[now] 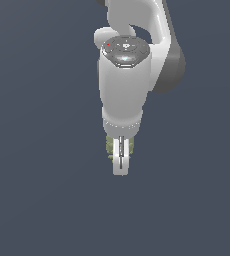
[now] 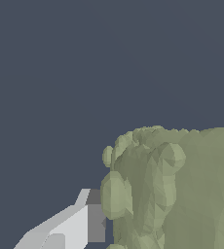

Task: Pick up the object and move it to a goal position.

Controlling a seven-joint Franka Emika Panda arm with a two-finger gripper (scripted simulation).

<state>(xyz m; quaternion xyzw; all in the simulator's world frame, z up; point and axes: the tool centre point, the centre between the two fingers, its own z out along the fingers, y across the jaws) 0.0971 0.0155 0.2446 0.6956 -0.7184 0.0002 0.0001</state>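
The object (image 1: pixel 109 146) is a small olive-green, bumpy lump. In the exterior view it peeks out on both sides of my white gripper (image 1: pixel 120 167), which points straight down and stands in front of most of it. In the wrist view the object (image 2: pixel 172 194) fills the near part of the picture. One white and grey finger (image 2: pixel 75 226) presses against its side, and the other shows only as a sliver at the picture's edge. My gripper (image 2: pixel 167 233) is shut on the object. I cannot tell whether the object rests on the surface or hangs above it.
A plain dark blue-grey surface (image 1: pixel 37 200) surrounds the gripper on all sides. The white arm (image 1: pixel 124 85) rises above the gripper in the exterior view. No goal marker and no other object shows.
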